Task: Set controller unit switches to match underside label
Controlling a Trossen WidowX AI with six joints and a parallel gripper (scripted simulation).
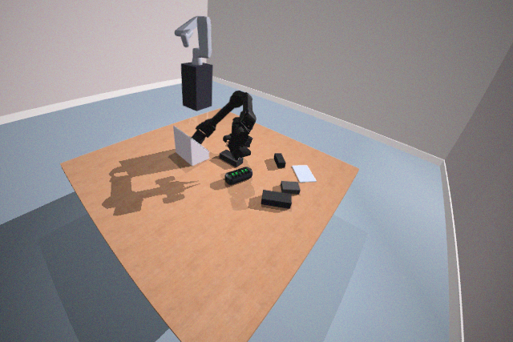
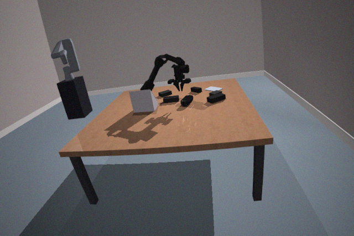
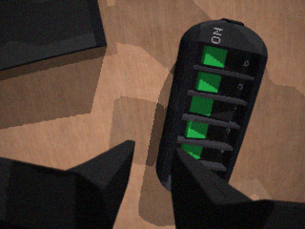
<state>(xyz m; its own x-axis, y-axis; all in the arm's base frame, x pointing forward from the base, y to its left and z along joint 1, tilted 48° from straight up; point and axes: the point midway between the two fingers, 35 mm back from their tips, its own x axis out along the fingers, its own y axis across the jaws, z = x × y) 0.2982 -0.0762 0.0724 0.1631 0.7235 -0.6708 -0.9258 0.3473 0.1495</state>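
Taking 12 o'clock as the top of each view, the dark grey controller unit [image 1: 238, 177] [image 2: 187, 100] [image 3: 216, 97] lies on the wooden bench [image 1: 207, 243] [image 2: 199, 133] [image 3: 131, 29], switches facing up. In the wrist view its long axis runs from 1 o'clock to 7 o'clock, with the ON marking [image 3: 216, 35] at the 1 o'clock end. Five rocker switches set in its housing show green halves toward 9 o'clock; the gripper partly hides the 7 o'clock end, so a sixth cannot be made out.

The gripper [image 1: 239, 158] [image 2: 179, 90] [image 3: 153, 152] points down above the bench, its fingers modestly parted with nothing between them. In the wrist view one finger overlaps the unit's lower end; contact cannot be told.

From the unit in the top view, a dark block [image 1: 231, 158] [image 2: 171, 99] sits near at 11 o'clock and a white wedge-shaped block [image 1: 191, 150] [image 2: 140, 101] at 10. A small black block [image 1: 279, 160] [image 2: 196, 89] lies at 2 o'clock, a white card [image 1: 304, 173] [image 2: 213, 88] at 3, a flat grey module [image 1: 289, 187] [image 2: 215, 93] between 3 and 4, and a long black block [image 1: 276, 199] [image 2: 216, 98] at 4.
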